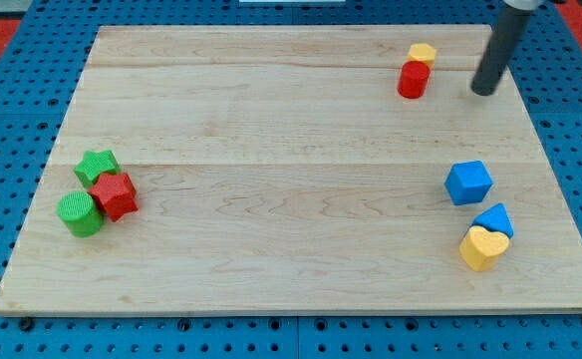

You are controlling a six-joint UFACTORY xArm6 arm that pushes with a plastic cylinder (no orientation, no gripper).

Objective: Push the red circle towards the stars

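One small red wooden circle (pixel 413 79), light and rigid: we push its right flank, where our bare tip (pixel 483 92) waits, holding nothing.

A pale wooden board (pixel 291 110) carries eight blocks; at the view's top right a red circle (pixel 413 80) touches a yellow block (pixel 423 53); my tip (pixel 483 92) rests just to their right. At the left a green star (pixel 97 166), a red star (pixel 115 195) and a green cylinder (pixel 80 213) cluster together; at the lower right lie a blue cube (pixel 468 182), a blue block (pixel 494 219) and a yellow heart (pixel 483 247)
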